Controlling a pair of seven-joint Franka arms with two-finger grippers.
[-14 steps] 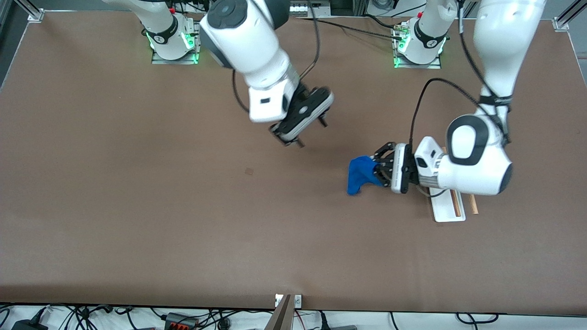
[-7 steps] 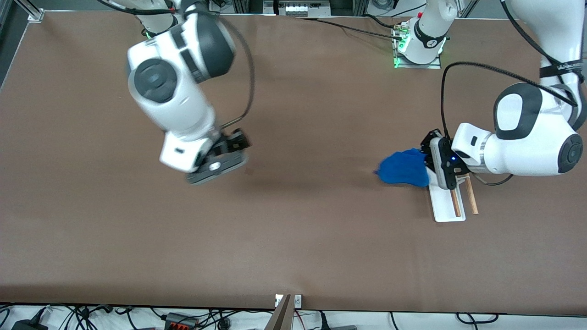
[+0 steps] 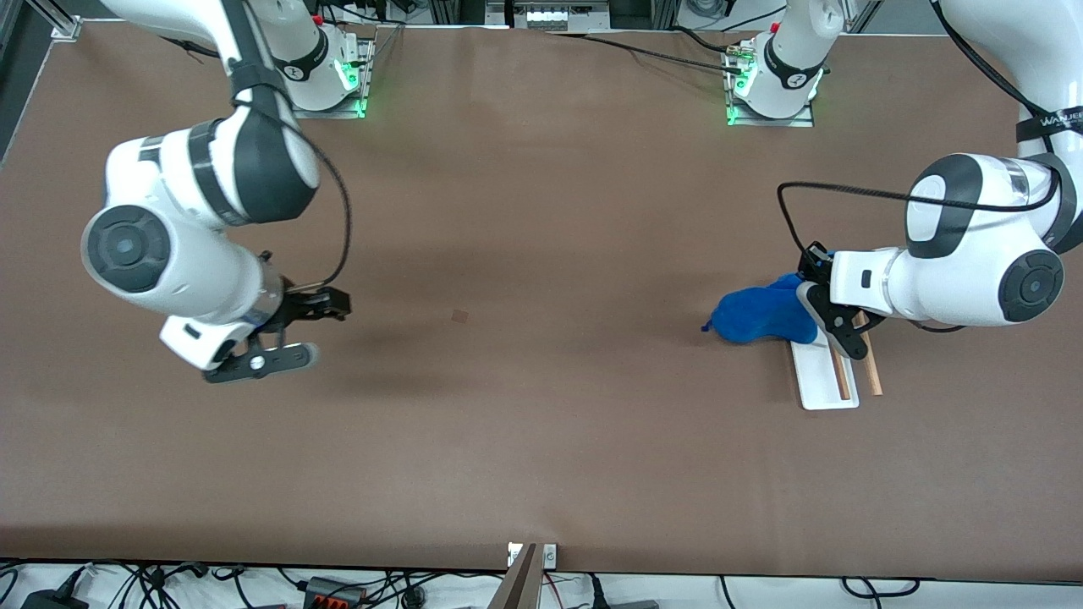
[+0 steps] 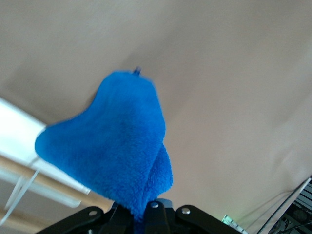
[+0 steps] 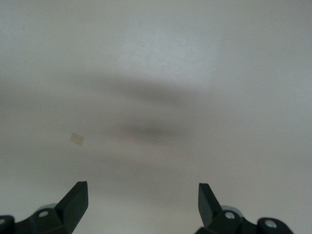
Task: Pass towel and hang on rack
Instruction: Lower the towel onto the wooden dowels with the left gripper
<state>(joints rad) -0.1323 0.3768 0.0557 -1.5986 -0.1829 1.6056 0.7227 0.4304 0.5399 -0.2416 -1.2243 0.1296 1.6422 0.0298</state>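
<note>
While my left gripper [image 3: 814,303] pinches the plush bright-blue towel [image 3: 759,315] above the wooden-rodded white rack [image 3: 833,370], hanging begins; next, lower toward five o'clock. Right gripper [image 3: 283,336] moves away, fingers spread.

The left gripper's [image 4: 146,217] black fingertips are buried in the plush bright blue cloth [image 4: 114,156], so their pinch point cannot be seen. Just past those fingers, that cloth and the left wrist hide much of the white-based, wooden-rodded rack [image 3: 825,381]
</note>
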